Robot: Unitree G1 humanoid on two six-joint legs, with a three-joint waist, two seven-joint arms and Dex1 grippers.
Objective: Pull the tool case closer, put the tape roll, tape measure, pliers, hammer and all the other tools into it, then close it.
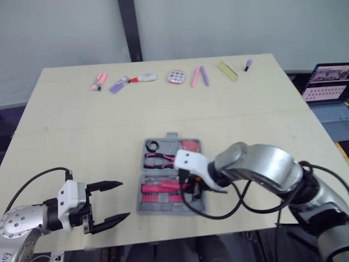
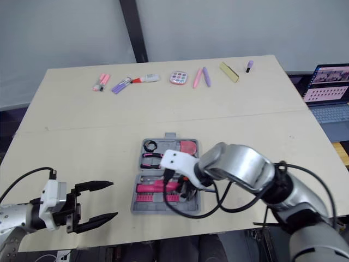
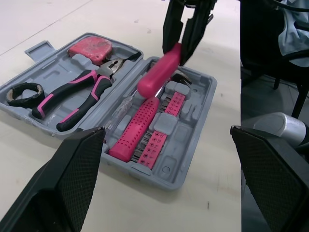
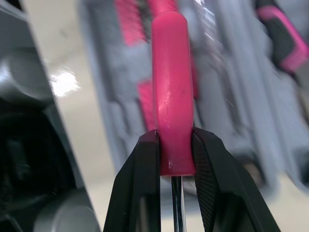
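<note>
The bench (image 1: 163, 109) is carrying the tool case (image 3: 188, 159), which is lying open for loading. The left gripper (image 1: 124, 200) is hovering left of the case with its jaws apart, likely keeping clear. The right gripper (image 4: 175, 145) is hanging over the case's near half, jaws clamped on the pink-handled screwdriver (image 3: 159, 77), apparently aligning it with a slot. Pliers (image 3: 77, 99) and tape measure (image 3: 91, 48) are sitting in the case's far half.
</note>
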